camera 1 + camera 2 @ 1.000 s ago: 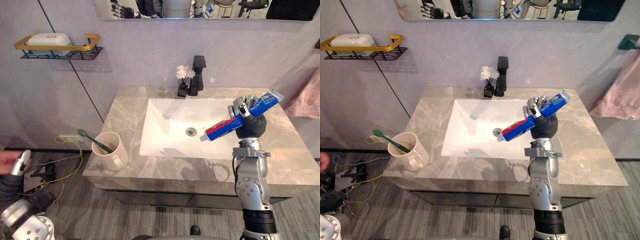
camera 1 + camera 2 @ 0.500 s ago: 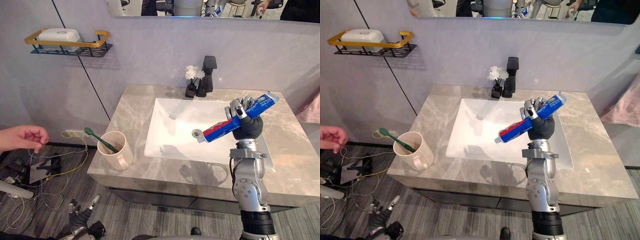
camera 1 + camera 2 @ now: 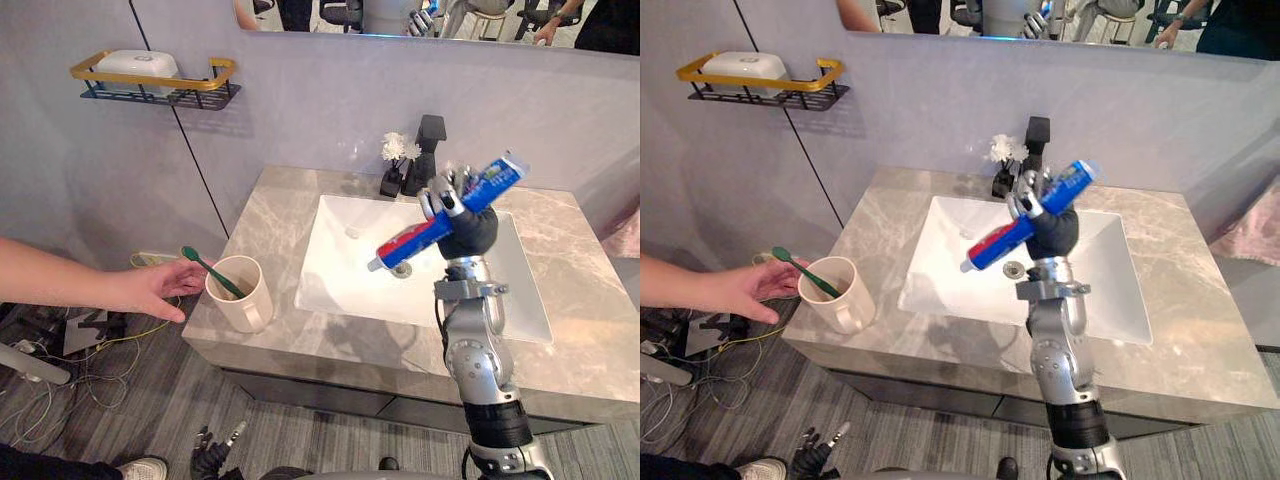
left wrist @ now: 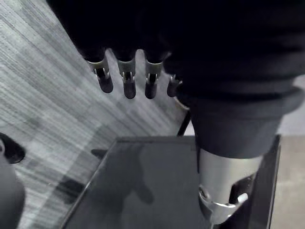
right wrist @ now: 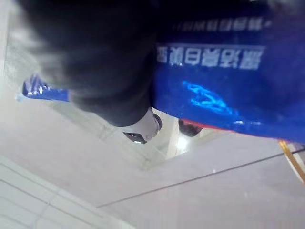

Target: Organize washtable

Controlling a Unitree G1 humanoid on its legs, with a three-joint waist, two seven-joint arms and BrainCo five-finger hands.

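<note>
- Counter: broad bare stone right of the sink and in front of it. The front edge is a drop, so things set down belong well back from it.
- Sink: open basin below the tube, with free air above it for swinging across.
- Person's hand: at the cup's left side, touching it or nearly so. This is the crowded corner and probably wants a slow approach.
- Right hand: raised over the sink, fingers clamped round the tube's middle.
- Left hand: low by the floor, fingers apart, holding nothing.
- Tube: held slanted, cap end low toward the cup. It is probably light, soft and slick. A hard mid-body squeeze could force paste out, so the stiffer cap shoulder seems the safer hold.
- Cup: on the counter's left front corner.
- Toothbrush: leaning inside the cup.
</note>
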